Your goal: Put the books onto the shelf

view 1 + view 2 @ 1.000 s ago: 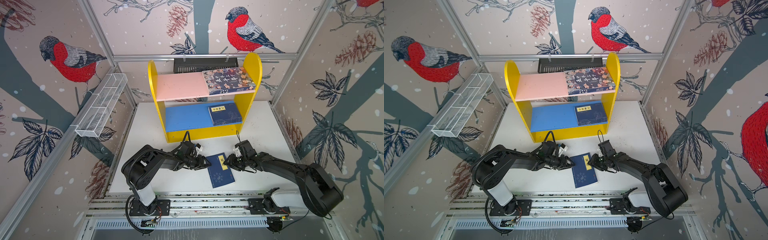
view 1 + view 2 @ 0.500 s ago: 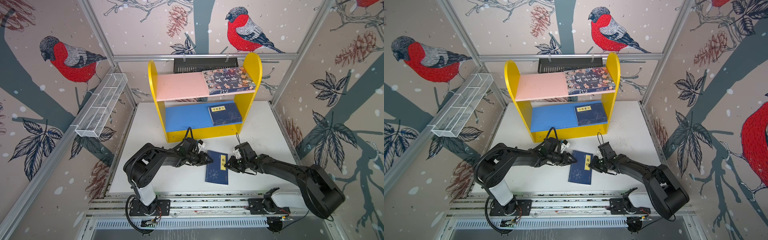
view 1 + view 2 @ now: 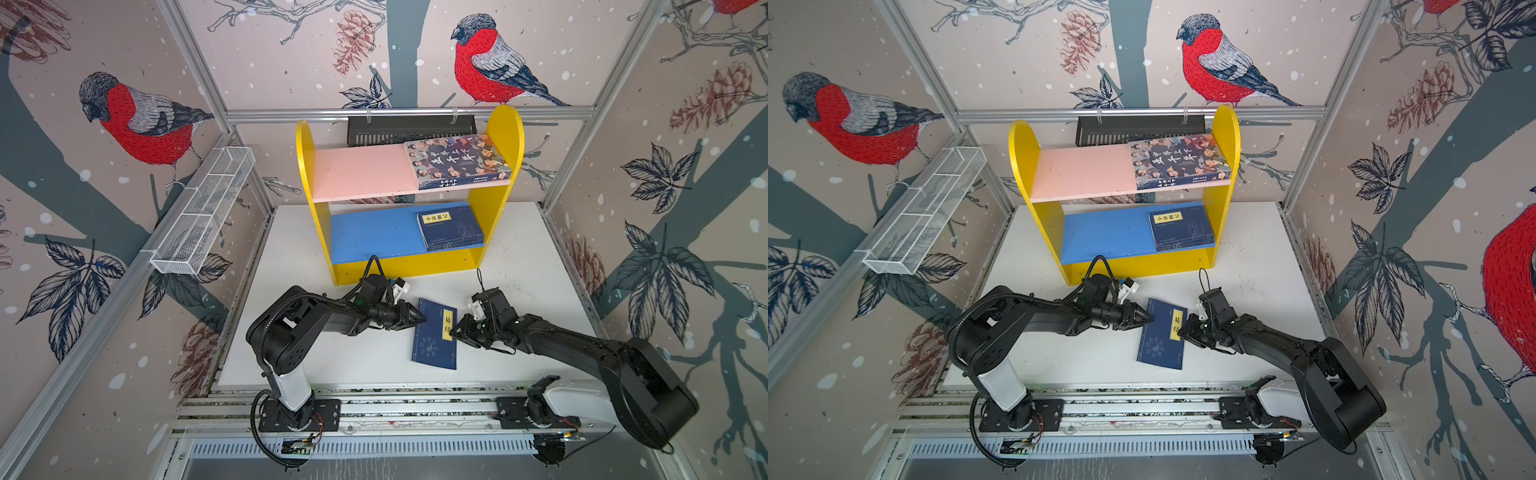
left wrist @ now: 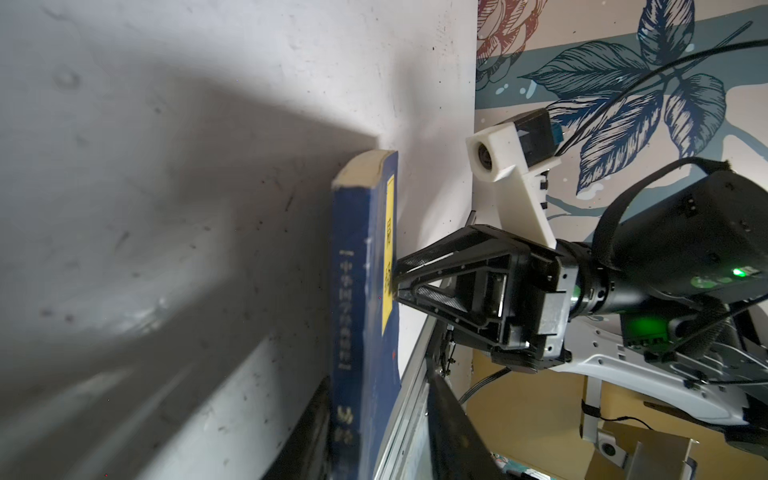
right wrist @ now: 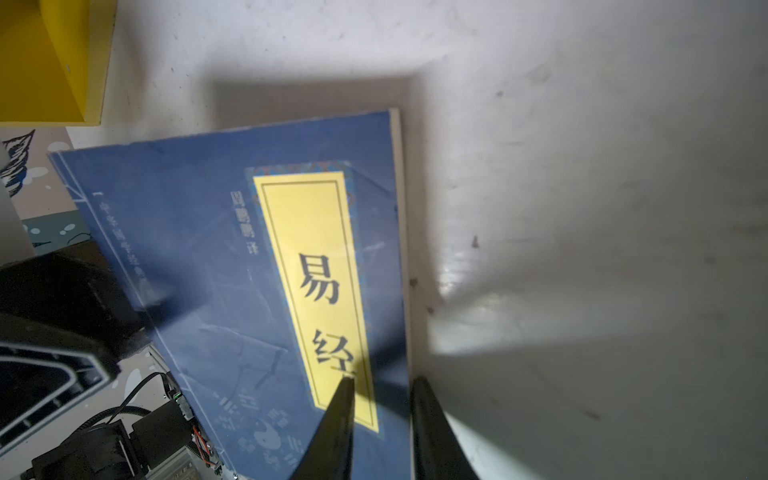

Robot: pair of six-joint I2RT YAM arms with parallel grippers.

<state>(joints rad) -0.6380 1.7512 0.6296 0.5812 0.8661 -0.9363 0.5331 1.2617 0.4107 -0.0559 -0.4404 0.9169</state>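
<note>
A robotics lab test cell: aluminium frame posts (image 3: 195,66) carry panels (image 3: 291,50) papered with bullfinches (image 3: 141,120), boxing in a white desk (image 3: 532,266). Behind the left pincer (image 3: 419,319) and right pincer (image 3: 453,332), both arm bases (image 3: 297,415) bolt to a slotted metal rail (image 3: 415,409), with a bare circuit board (image 3: 297,448) beside it.

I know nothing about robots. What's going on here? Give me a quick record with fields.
Pink board: colourful book, lying flat
Blue board: navy stack, lying flat
Table: loose navy book, between both grippers
Left gripper: open, straddling its spine edge
Right gripper: shut on its page edge
</note>
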